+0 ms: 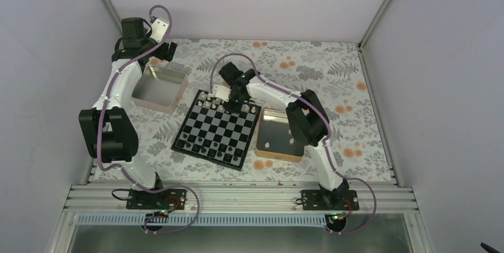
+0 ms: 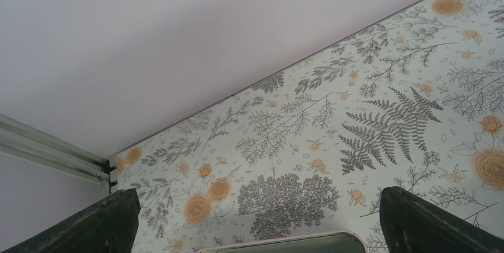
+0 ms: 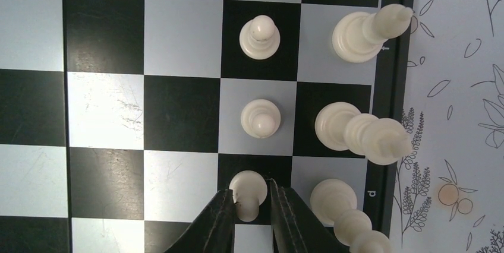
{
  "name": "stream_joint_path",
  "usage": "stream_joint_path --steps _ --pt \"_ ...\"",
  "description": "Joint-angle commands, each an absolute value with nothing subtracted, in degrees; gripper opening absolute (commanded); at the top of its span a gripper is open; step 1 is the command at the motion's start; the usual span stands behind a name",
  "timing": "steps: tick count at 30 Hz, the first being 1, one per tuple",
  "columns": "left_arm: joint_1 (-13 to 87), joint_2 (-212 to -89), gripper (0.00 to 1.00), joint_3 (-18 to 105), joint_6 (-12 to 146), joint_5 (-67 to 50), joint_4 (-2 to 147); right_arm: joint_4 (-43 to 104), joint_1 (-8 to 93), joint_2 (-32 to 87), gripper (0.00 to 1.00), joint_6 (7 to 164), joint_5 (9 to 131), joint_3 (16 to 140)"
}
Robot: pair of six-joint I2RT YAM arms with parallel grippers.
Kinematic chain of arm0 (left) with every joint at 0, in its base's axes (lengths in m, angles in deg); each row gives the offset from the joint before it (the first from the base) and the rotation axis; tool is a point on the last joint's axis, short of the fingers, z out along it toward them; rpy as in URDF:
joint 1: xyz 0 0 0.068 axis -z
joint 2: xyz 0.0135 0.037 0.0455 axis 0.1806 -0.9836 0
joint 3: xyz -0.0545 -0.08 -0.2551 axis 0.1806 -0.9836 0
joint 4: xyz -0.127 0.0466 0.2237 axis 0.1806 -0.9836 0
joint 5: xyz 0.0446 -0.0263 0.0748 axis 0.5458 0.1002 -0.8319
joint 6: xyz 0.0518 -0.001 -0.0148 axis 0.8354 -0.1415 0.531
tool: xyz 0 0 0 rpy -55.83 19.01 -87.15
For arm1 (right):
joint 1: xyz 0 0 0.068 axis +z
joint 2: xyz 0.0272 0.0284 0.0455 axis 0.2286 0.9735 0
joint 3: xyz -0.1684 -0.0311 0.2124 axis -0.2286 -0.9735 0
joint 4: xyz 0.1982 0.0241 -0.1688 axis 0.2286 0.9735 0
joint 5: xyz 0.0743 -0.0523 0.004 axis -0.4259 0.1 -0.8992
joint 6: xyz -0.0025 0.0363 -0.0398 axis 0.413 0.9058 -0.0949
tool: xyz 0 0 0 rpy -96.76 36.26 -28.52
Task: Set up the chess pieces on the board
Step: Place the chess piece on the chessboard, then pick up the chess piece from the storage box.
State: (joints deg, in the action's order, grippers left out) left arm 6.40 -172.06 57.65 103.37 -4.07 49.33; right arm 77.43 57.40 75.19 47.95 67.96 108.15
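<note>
**Right hand around white pawn at far side of board, left hand idle over tin**

Top view, left to right:
- The left hand (image 1: 161, 51) is raised at the far left, above the back corner of the pinkish silver tin (image 1: 156, 103). In the left wrist view the left hand (image 2: 261, 202) has its fingers (image 2: 113, 220) spread wide apart with nothing between them. It faces the floral worktop (image 2: 380, 122) and the back wall, and the tin rim (image 2: 285, 242) is just in shot at the bottom edge.
- The board (image 1: 220, 127) lies mid-worktop, turned at a slight angle, between the two tins. The chess pieces (image 1: 208, 102) fill the far rows, and dark chessmen (image 1: 201, 145) stand on the near rows.
- The right hand (image 1: 235, 104) is down over the far white rows.
- The gold tin (image 1: 274, 154) is just beside the board's right edge, with a few white pieces (image 1: 268, 144) in it.

Right wrist view:
- The right hand (image 3: 251, 193) is nearly together, opening around a white pawn (image 3: 248, 183). There is a gap between it and the right-hand finger.
- That pawn stands upright on a black square, second row in from the edge.
- Three more pawns (image 3: 260, 37) (image 3: 260, 118) stand in the same row, one per square.
- Taller back-row pieces (image 3: 364, 131) stand beside them along the border.

Writing: a white letter "d" (image 3: 371, 193) is printed on the black border, level with that pawn. There is another border mark higher up, too small to read.
</note>
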Motion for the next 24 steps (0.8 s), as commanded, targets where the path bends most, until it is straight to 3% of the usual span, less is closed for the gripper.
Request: stream_joint_path --steps 1,12,24 --pt "6.1 -169.9 1.0 57.4 103.8 -2.1 49.2 76.9 57.6 74.5 0.2 48.9 68.4 107.8" --pt "6.1 -169.1 1.0 57.4 103.8 -2.8 49.6 81.0 57.0 60.8 0.23 48.6 69.7 104.6" --pt "6.1 -169.7 1.0 57.4 104.0 -4.1 49.9 81.8 43.7 35.4 0.38 47.3 76.2 71.9"
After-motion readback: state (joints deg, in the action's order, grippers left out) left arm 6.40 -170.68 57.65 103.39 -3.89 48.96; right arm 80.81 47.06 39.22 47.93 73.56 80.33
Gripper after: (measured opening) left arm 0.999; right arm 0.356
